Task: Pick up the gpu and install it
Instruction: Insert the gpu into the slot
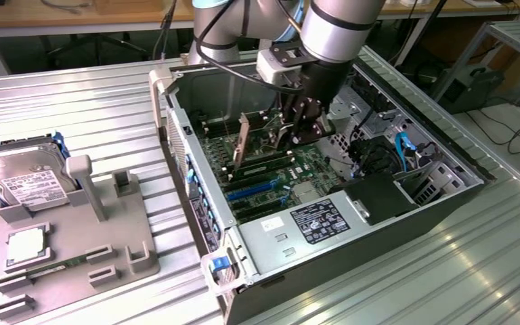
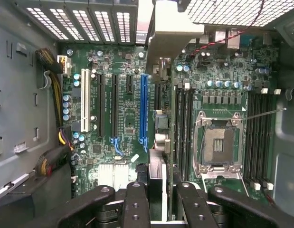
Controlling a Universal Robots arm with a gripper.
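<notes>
My gripper (image 1: 298,128) reaches down into the open computer case (image 1: 405,108) and is shut on the gpu (image 1: 262,137). The card stands on edge over the green motherboard (image 1: 310,166), its metal bracket toward the case's rear wall. In the wrist view the gpu (image 2: 158,178) is edge-on between my two black fingers (image 2: 135,204), with its bracket (image 2: 173,33) at the far end. It lines up just beside the blue slot (image 2: 144,109), between that slot and the RAM slots (image 2: 182,123). Whether it is seated in a slot I cannot tell.
A grey fixture (image 1: 129,237) on the exterior view's left holds a silver hard drive (image 1: 25,179) and a narrow RAM stick (image 1: 57,263). The power supply (image 1: 319,218) fills the case's near end. Cables (image 1: 405,152) and drive bays line the case's right side.
</notes>
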